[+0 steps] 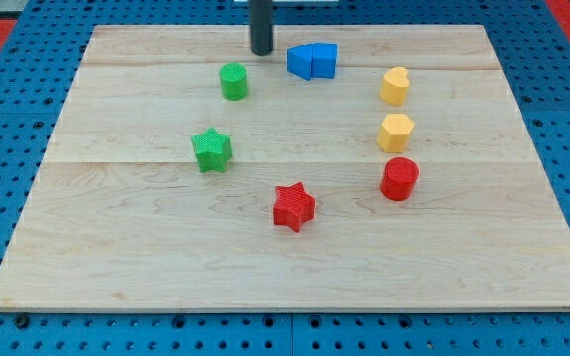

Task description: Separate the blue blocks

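Note:
Two blue blocks sit touching each other near the view's top centre: a wedge-like one on the left point(301, 61) and a squarer one on the right point(324, 60). My tip point(262, 51) rests on the board just left of the left blue block, a small gap apart, and up and right of the green cylinder point(234, 81).
A green star point(211, 149) lies at centre left. A red star point(293, 207) lies low in the middle. A yellow heart point(395, 86), a yellow hexagon point(395, 132) and a red cylinder point(399, 178) form a column at the right. The wooden board point(117, 247) ends at blue pegboard.

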Robot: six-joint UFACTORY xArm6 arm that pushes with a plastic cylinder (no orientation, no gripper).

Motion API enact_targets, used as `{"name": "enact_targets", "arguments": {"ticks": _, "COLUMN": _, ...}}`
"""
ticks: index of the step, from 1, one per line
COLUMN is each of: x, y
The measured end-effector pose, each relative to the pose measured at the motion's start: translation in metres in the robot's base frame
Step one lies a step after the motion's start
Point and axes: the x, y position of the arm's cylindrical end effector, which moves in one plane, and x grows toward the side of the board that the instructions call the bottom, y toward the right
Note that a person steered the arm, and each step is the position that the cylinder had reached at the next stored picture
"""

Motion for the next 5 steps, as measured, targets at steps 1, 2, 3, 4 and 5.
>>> {"name": "enact_targets", "arguments": {"ticks": 1, "x": -0.005, "y": 0.032}}
{"name": "enact_targets", "arguments": {"ticks": 2, "x": -0.001, "y": 0.069}}
{"name": "enact_targets", "arguments": {"ticks": 3, "x": 0.027, "y": 0.080}}
{"name": "enact_targets", "arguments": {"ticks": 4, "x": 0.049, "y": 0.081}}
{"name": "enact_targets", "arguments": {"ticks": 5, "x": 0.053, "y": 0.093}}
